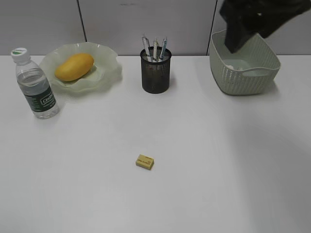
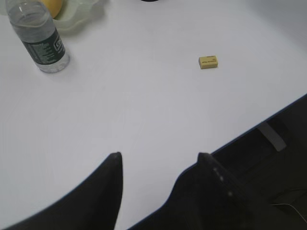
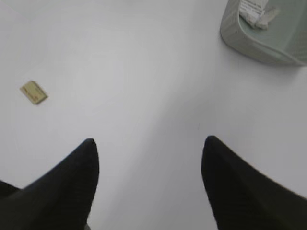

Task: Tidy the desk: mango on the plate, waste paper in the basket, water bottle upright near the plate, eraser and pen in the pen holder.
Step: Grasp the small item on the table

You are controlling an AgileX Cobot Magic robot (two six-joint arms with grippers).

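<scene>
The yellow-orange mango [image 1: 74, 66] lies on the ruffled pale green plate [image 1: 104, 73] at the back left. The water bottle [image 1: 35, 85] stands upright beside the plate, also in the left wrist view [image 2: 39, 39]. The black mesh pen holder [image 1: 155, 72] holds several pens [image 1: 154, 48]. The tan eraser [image 1: 145, 161] lies on the white desk [image 1: 218, 155], and shows in both wrist views [image 2: 208, 62] [image 3: 33, 92]. The waste paper [image 3: 256, 10] lies in the basket [image 1: 245, 73]. My right gripper [image 3: 149, 143] is open and empty, raised over the basket [image 1: 238, 41]. My left gripper [image 2: 158, 158] is open and empty.
The desk's front edge [image 2: 268, 112] runs past the left gripper, with dark floor beyond. A grey partition wall [image 1: 121, 24] stands behind the desk.
</scene>
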